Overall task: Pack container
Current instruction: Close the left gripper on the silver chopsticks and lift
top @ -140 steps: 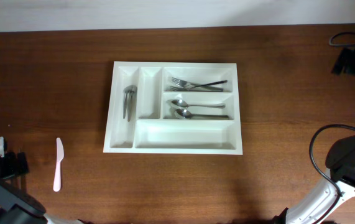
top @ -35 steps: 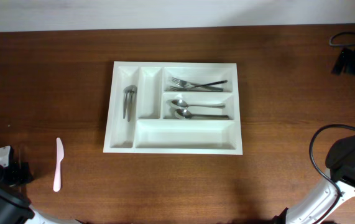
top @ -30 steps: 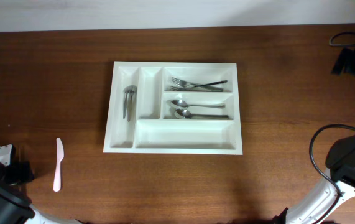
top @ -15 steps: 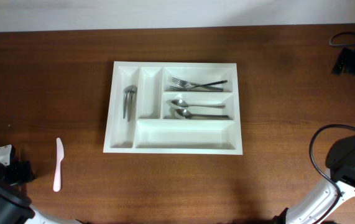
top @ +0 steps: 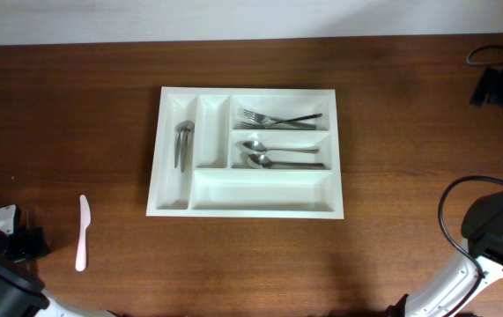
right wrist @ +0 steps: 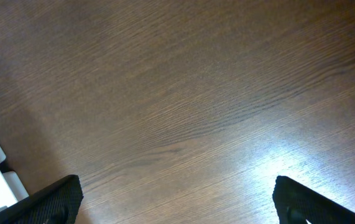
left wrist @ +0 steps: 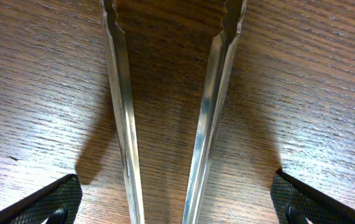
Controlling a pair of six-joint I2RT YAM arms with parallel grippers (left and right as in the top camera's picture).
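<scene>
L grip [left wrist: 178,202] just spread wide astride tongs [left wrist: 211,93], tabletop near-left corner | R grip [right wrist: 177,200] wide, empty | tongs, knife [top: 81,232] not yet in tray [top: 247,92]

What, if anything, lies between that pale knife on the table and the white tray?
Nothing visible. Only bare table separates the knife from the container, and the long compartment on the container's side nearest the robot is empty.

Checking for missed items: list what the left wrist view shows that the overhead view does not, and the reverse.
Left wrist only: metal tongs lying on the wood between the open left pincer's fingers. Overhead only: the container holding forks and spoons, and a pale knife lying apart from it. Both: the brown wooden table.
</scene>
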